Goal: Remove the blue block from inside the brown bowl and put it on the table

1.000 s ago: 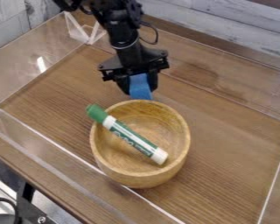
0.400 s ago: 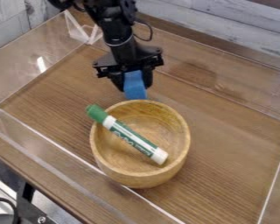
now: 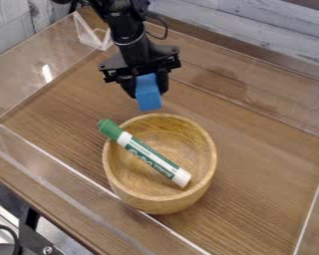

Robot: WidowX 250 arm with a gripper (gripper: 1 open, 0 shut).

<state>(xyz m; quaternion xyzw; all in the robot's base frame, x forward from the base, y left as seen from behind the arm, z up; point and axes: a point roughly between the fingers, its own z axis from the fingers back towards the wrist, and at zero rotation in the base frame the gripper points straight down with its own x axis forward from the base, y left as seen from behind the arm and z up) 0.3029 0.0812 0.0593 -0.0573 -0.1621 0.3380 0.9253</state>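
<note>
My gripper (image 3: 145, 82) hangs above the table (image 3: 255, 110), just beyond the far-left rim of the brown bowl (image 3: 159, 164), and it is shut on the blue block (image 3: 149, 94). The block hangs below the black fingers, clear of the bowl and above bare wood. The round wooden bowl sits in the middle front of the table.
A white marker with a green cap (image 3: 144, 152) lies slanted inside the bowl. Clear acrylic walls (image 3: 43, 60) run around the table's edges. Bare tabletop lies to the left, behind and to the right of the bowl.
The gripper has carried the blue block to the left and away from the bowl's rim. The bowl and marker have not moved.
</note>
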